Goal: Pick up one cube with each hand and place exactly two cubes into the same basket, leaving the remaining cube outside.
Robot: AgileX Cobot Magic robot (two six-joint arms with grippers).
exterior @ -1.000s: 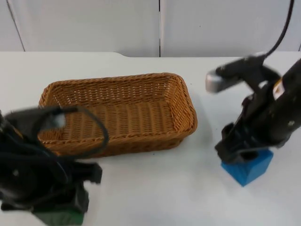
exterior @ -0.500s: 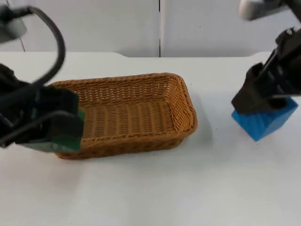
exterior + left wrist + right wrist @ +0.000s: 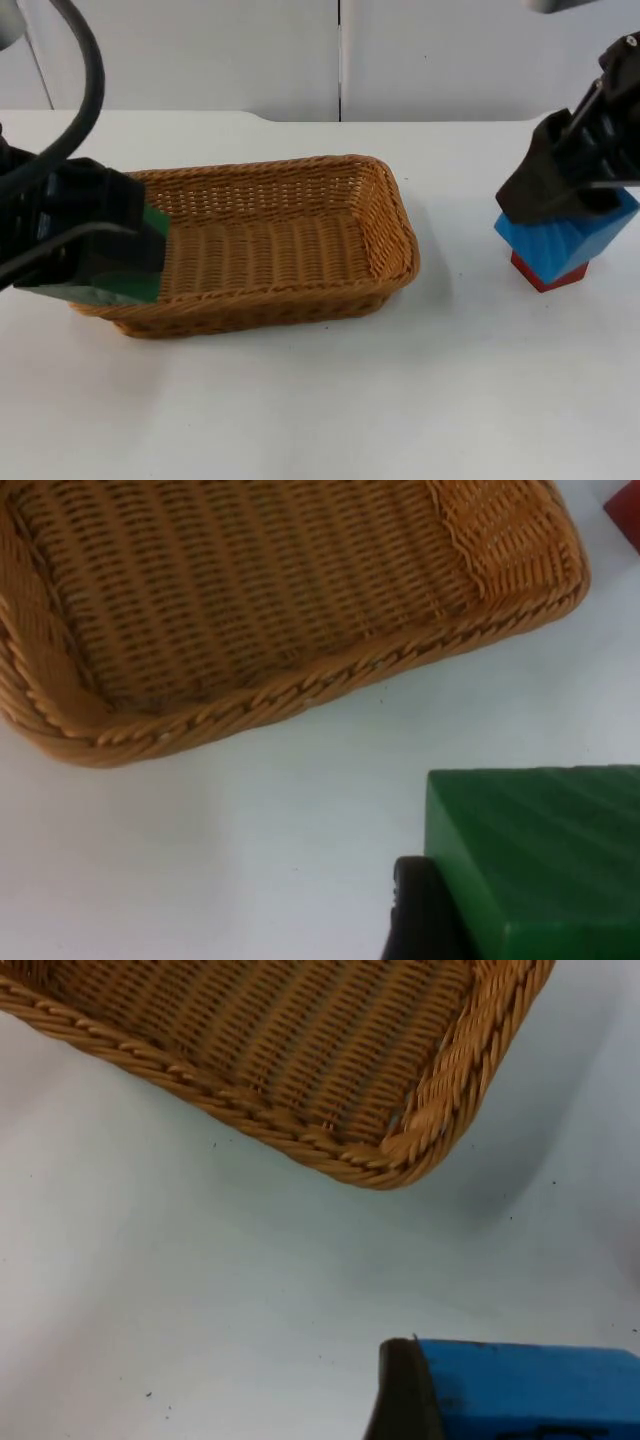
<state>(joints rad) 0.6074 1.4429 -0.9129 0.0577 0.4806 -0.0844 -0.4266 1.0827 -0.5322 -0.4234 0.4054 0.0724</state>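
Left gripper (image 3: 105, 270) grips green cube (image 3: 135, 268) at basket (image 3: 300, 170) left end. Right gripper (image 3: 565, 200) grips blue cube (image 3: 560, 245) over red cube (image 3: 545, 275), frame right

Left claw (image 3: 100, 262) covers most of the green cube (image 3: 150, 262); only a sliver of green peeks out along its edge, and the basket (image 3: 300, 210) loses its near-left corner behind it. Over on the right, the right claw (image 3: 565, 205) masks the top of the blue cube (image 3: 560, 245), and that blue cube blocks most of the red cube (image 3: 545, 275) beneath, just a lower corner showing. In the left wrist view, the green cube (image 3: 540, 865) runs off the picture's edge. In the right wrist view, the blue cube (image 3: 530, 1390) is cut off too.
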